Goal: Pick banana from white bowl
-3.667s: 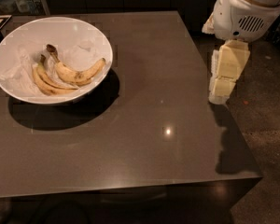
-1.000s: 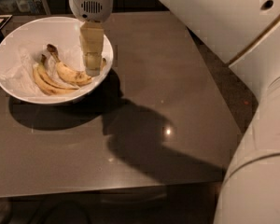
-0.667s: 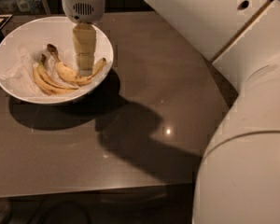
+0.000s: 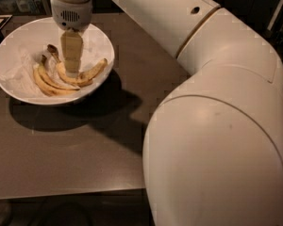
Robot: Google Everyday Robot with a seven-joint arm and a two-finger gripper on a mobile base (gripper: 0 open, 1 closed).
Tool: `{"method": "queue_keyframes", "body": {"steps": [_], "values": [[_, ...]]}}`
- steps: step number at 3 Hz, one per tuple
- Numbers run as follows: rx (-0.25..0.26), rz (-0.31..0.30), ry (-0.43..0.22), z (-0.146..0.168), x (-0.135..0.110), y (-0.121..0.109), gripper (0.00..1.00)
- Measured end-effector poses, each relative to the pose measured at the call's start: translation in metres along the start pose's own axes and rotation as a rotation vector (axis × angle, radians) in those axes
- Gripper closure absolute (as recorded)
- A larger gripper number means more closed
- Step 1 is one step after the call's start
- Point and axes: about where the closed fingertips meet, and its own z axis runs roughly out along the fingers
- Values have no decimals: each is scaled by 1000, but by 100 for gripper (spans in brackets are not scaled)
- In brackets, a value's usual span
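Note:
The white bowl stands at the table's far left. In it lies the banana, thick and curved, yellow with brown spots, its dark stem tip pointing to the back left. My gripper hangs straight down from the wrist above the bowl, its tip over the banana's middle and hiding that part. It does not touch or hold the banana.
A thinner joined pair of bananas lies left of the banana in the bowl. The dark brown table has its front edge low in the view. My cream arm fills the right half and hides the table's right side.
The gripper has come from the table's right edge to over the bowl. In the last second it has shifted left and lowered over the banana's middle. The bananas have not moved.

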Motion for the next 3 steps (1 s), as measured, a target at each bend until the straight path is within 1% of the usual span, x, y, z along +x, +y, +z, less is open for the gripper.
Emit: {"method": "queue_keyframes", "body": {"steps": [1,2,3], "values": [[-63,31,-16,18,-6,0,25],[-107,51,-27,32,-9,2,24],[-132,70,-34,40,-9,-1,24]]}}
